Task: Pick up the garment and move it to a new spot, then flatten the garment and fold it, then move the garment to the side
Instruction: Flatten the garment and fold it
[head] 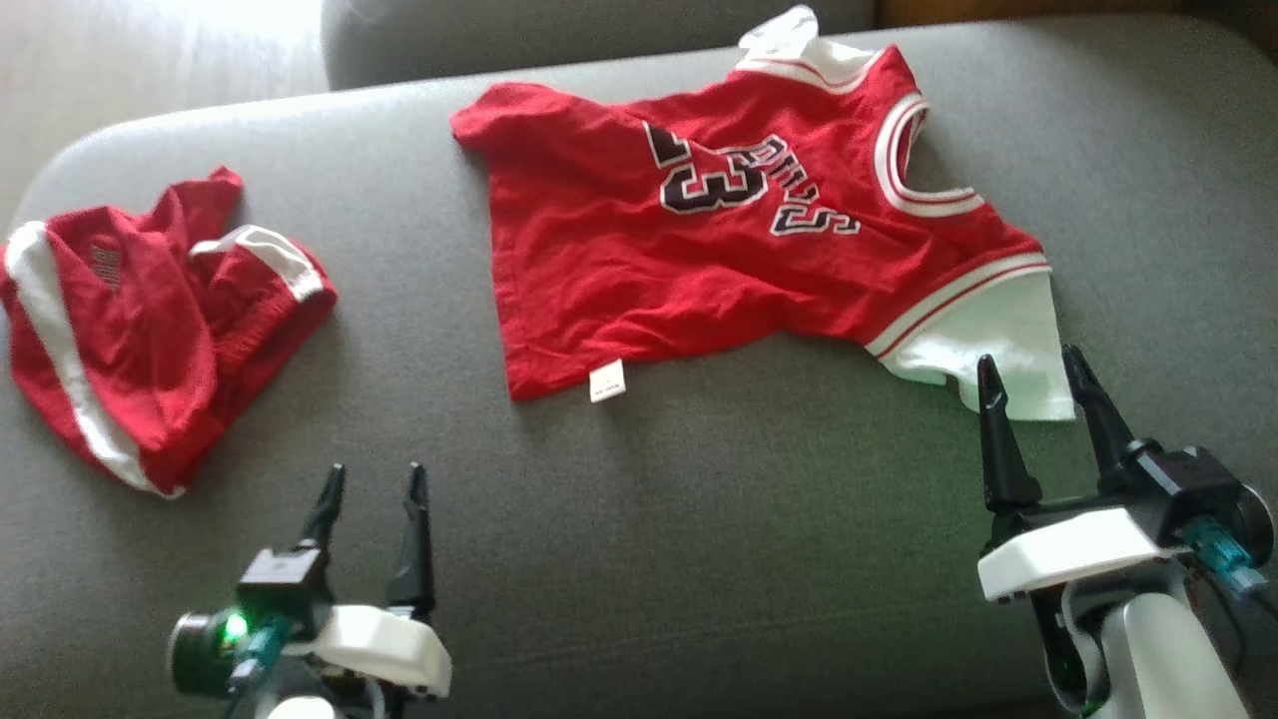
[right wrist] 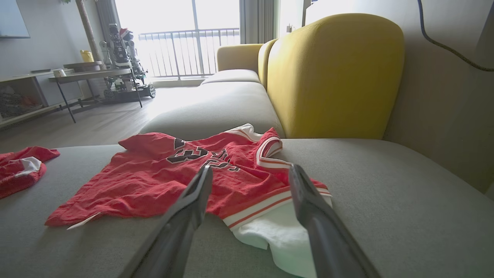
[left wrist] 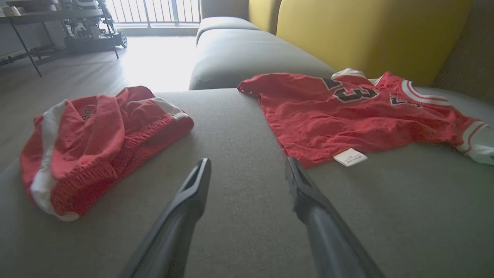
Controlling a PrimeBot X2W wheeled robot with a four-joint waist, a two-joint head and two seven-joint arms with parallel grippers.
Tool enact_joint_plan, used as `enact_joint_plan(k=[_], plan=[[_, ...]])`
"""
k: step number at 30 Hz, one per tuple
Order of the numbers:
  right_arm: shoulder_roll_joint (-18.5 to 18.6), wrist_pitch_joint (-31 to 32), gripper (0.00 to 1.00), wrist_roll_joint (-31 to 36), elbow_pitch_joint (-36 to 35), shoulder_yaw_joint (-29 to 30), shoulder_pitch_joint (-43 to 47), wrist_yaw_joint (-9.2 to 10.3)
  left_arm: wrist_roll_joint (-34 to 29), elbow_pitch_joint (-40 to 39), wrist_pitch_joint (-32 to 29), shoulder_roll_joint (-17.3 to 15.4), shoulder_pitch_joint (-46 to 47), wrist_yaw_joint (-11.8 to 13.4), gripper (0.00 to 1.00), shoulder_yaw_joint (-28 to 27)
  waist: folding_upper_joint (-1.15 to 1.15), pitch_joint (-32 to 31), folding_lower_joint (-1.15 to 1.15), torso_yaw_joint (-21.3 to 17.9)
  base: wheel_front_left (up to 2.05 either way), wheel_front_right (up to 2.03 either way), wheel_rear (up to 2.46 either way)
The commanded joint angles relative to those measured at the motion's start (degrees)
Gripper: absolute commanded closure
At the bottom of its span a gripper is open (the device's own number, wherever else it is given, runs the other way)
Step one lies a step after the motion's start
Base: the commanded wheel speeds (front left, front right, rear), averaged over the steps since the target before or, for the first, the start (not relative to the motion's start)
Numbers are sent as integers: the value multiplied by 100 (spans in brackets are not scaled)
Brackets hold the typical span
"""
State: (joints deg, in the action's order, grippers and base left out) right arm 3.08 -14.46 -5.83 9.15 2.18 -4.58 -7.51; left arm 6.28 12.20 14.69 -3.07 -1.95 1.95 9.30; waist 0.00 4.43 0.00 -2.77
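My right gripper point(head: 1030, 361), wide and empty, has its tips at the jersey's point(head: 719, 250) white sleeve point(head: 998, 335), near right. The jersey runs left-right across the cushion point(head: 699, 519). My left gripper point(head: 374, 474), also wide, sits well apart.

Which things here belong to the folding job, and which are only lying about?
For the job: red jersey, spread on the grey sofa; left gripper and right gripper, both open.
Lying about, it seems: red shorts, bunched at the left; yellow cushion; side table.
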Motion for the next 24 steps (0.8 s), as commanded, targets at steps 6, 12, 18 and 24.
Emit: enact_joint_plan(k=[6,12,18,24], plan=[[-20,-54,0,103,-508,-312,-414,2,66,293,30,18,784,-10,0,-6,0,612,0,-358,0,0,0],[-20,-54,0,64,-719,-393,-560,2,122,902,30,19,1461,-28,0,72,0,966,0,-639,0,0,0],[-20,-54,0,32,-745,-394,-625,2,242,1753,28,19,2136,-22,0,135,0,1113,0,-834,0,0,0],[-20,-54,0,-16,-737,-389,-650,2,370,2426,-19,19,2545,124,0,216,0,1151,0,-940,0,0,0]])
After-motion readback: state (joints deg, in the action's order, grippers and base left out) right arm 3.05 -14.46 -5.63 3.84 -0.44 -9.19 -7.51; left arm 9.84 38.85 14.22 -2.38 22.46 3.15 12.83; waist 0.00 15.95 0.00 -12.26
